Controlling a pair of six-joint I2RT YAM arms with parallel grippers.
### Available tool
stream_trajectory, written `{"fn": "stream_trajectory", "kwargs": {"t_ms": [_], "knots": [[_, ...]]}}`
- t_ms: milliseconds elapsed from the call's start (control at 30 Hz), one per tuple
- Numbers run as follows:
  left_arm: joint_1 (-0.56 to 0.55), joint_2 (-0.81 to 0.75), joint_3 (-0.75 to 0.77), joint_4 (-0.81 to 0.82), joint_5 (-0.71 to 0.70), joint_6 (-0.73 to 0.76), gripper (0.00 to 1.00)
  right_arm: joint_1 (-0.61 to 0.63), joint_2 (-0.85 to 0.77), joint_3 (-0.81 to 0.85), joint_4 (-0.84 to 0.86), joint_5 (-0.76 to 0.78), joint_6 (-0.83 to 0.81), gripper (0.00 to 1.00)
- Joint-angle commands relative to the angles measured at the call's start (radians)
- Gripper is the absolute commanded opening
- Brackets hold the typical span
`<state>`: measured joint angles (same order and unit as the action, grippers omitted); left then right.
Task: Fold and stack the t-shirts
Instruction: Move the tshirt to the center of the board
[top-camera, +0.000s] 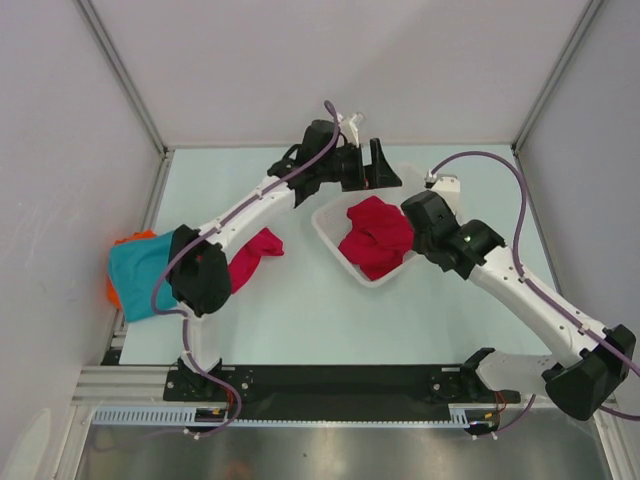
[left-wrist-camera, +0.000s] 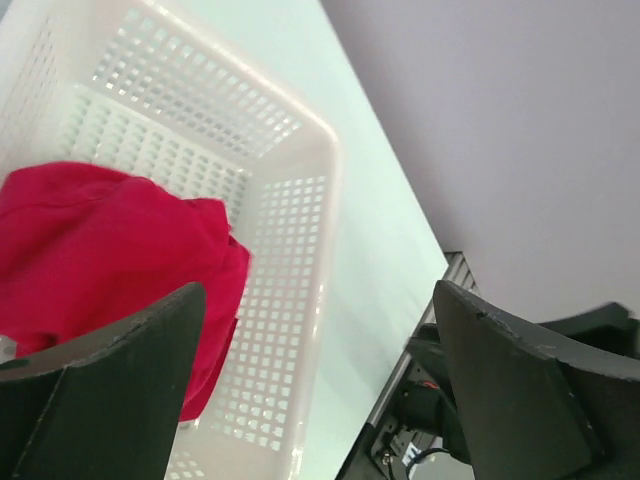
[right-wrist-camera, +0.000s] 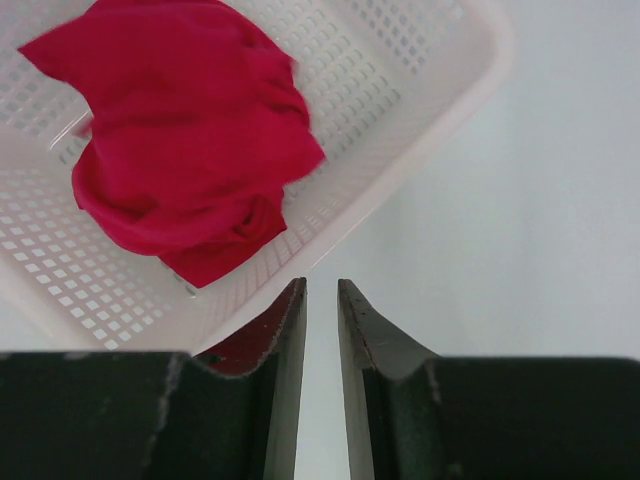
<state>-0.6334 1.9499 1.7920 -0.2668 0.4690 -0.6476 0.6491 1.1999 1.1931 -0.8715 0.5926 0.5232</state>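
crimson t-shirt (top-camera: 375, 235), teal t-shirt (top-camera: 140, 272), white basket (top-camera: 329, 230)

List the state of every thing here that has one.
White mesh basket: upright, holding one shirt.
Basket's crimson t-shirt: crumpled, unfolded.
Second crimson t-shirt: bunched, unfolded, on the table.
Teal t-shirt: at the table's left edge, over an orange cloth.
Left hand: open wide, empty, above the basket.
Right hand: jaws a narrow gap apart, empty, beside the basket's rim.

One crimson t-shirt (top-camera: 375, 238) lies crumpled inside the white mesh basket (top-camera: 330, 243), at 2 o'clock from the middle of the tabletop (top-camera: 300, 320). A second crimson t-shirt (top-camera: 255, 255) lies bunched at 9 o'clock. The teal t-shirt (top-camera: 140, 275) is spread further out at 9 o'clock, at the edge.
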Motion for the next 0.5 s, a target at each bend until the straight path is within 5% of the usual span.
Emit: {"fn": "stream_trajectory", "kwargs": {"t_ms": [0, 233, 467], "knots": [[0.046, -0.1, 0.092, -0.04, 0.051, 0.026, 1.0, -0.005, 0.01, 0.013, 0.042, -0.016, 0.003, 0.24], [0.257, -0.31, 0.02, -0.182, -0.075, -0.001, 1.0, -0.005, 0.078, 0.01, 0.072, -0.108, -0.009, 0.3], [0.477, -0.603, -0.293, -0.164, -0.191, -0.037, 1.0, 0.036, 0.271, 0.043, 0.161, -0.273, -0.023, 0.41]]}}
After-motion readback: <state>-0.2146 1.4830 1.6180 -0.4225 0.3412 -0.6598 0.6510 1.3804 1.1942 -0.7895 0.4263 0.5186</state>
